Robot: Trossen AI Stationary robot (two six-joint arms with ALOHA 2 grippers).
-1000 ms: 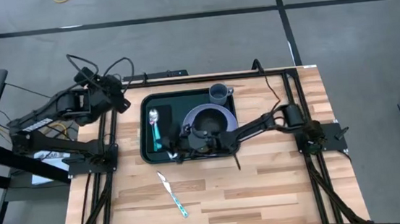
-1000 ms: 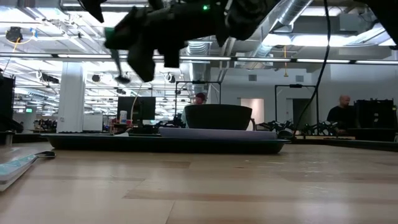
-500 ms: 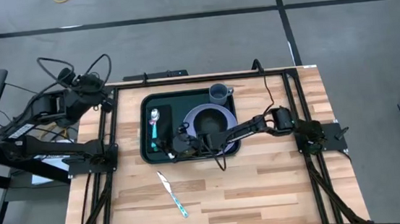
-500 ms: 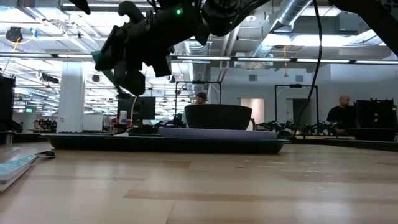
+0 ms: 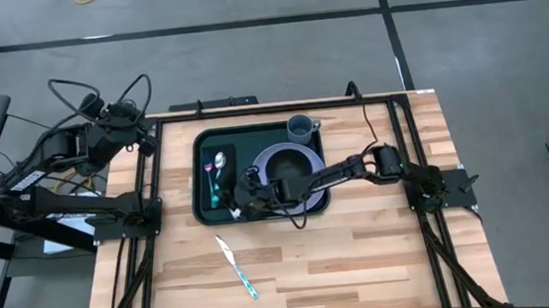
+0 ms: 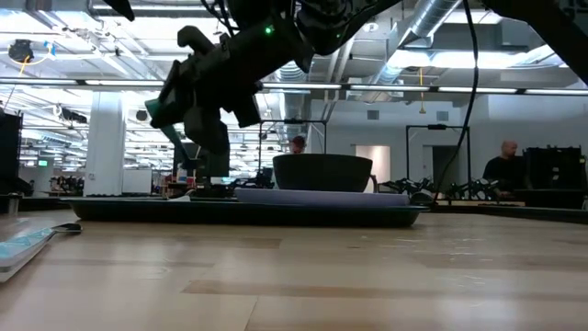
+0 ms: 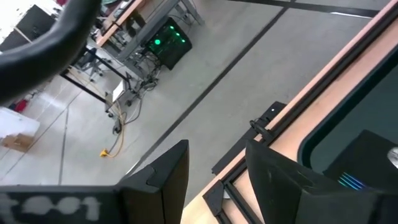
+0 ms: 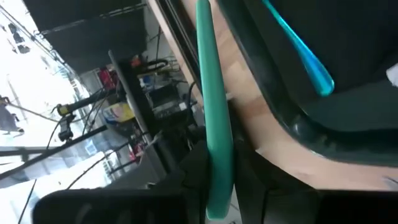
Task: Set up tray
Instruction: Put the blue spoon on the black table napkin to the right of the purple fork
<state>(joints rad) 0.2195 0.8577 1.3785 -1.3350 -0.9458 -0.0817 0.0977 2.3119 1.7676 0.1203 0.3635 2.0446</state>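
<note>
Right jaws: narrowed onto the green handle of a utensil [image 8: 214, 124]; I could not see its working end.
Right gripper [image 5: 243, 197]: hung low over the near left part of the tray, just beside the napkin [image 5: 229, 168].
Held piece: tilted steeply, and I could not tell whether its lower end touched anything.
Beside it: a fork [image 5: 218, 169] already lay along the napkin's left side.
Tray [image 5: 198, 196]: sat at the far middle of the surface [image 5: 363, 256], carrying a purple plate [image 5: 300, 157] and a grey cup [image 5: 300, 127] in its far right corner.
Loose utensil [image 5: 237, 267]: lay alone on the bare wood, nearer me and well apart from the tray.
Left jaws: stood part open with nothing between them.
Left gripper [image 7: 214, 177]: waited off the far left corner of the surface.
Step, as I judged it: laying the held utensil down by the fork.
Next move: lower it flat, part the jaws, lift clear, then fetch the loose utensil.
Change over the last second: the left arm had pulled back from the tray's corner; the right gripper had dropped.
</note>
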